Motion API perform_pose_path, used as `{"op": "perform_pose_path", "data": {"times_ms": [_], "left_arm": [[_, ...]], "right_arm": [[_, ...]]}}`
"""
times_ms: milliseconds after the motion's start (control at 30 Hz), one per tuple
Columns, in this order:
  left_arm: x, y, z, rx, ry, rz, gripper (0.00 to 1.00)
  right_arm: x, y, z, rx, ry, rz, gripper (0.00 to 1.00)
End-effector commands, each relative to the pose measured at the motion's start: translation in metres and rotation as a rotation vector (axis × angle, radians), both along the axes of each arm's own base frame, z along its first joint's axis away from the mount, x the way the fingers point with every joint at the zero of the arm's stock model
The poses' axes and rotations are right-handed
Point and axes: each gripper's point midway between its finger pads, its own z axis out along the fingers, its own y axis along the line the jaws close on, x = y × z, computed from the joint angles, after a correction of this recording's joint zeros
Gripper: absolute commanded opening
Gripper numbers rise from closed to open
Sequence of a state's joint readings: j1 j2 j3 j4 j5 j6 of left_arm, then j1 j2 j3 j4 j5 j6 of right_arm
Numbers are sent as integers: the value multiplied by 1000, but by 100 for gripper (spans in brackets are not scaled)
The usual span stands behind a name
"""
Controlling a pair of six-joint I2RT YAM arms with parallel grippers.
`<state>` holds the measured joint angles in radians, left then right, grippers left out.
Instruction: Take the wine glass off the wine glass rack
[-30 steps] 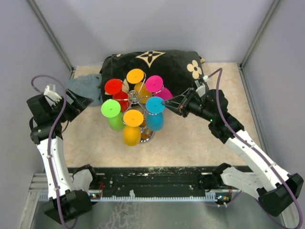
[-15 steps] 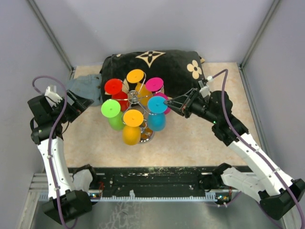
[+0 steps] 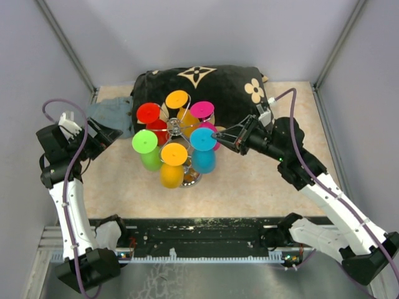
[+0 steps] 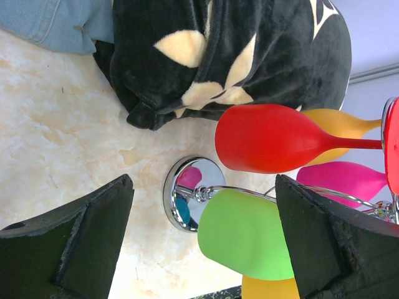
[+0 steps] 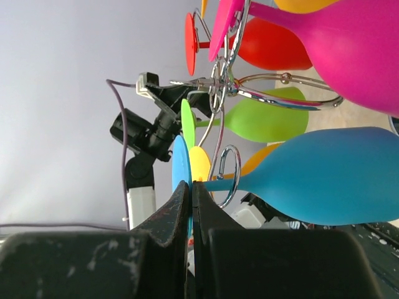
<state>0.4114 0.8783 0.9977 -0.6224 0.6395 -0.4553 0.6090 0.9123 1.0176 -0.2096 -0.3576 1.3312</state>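
- The right gripper (image 5: 190,187) is clenched, its two fingers pinching the thin edge of the round foot (image 5: 179,163) of the blue wine glass (image 5: 336,180).
- That glass hangs upside down on the wine glass rack (image 3: 173,129). Its stem sits in one of the curled wire arms on the rack's right side, with the bowl pointing down toward the table (image 3: 249,180).
- The left gripper (image 3: 115,132) is released, fingers spread wide and holding nothing. It sits apart from the rack on its left, facing it.
- Five more glasses hang around the central post: the red glass (image 4: 268,138), green glass (image 4: 246,233), pink glass (image 5: 349,47), orange glass (image 3: 177,99) and yellow glass (image 3: 174,154).
- The rack stands near the middle of the beige marbled table on a round mirror base (image 4: 177,193), which reflects patches of pink and blue.
- Just behind the rack lies a black plush cushion (image 3: 224,84) printed with beige four-petal flowers and four-point stars in a monogram style. No letters on it can be read.
- A piece of blue denim cloth (image 3: 111,112) lies at the cushion's left end, touching it.
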Motion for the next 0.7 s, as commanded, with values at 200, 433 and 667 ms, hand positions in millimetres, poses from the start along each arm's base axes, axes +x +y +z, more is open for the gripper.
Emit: {"op": "perform_pose_path", "data": {"times_ms": [200, 433, 667], "left_arm": [[-2, -1, -1, 9, -12, -10, 100], [-3, -2, -1, 5, -13, -14, 100], [-3, -2, 1, 12, -19, -17, 100]], "right_arm": [[-11, 2, 22, 12, -61, 17, 0], [-7, 7, 25, 31, -70, 20, 0], [1, 21, 26, 36, -71, 35, 0]]}}
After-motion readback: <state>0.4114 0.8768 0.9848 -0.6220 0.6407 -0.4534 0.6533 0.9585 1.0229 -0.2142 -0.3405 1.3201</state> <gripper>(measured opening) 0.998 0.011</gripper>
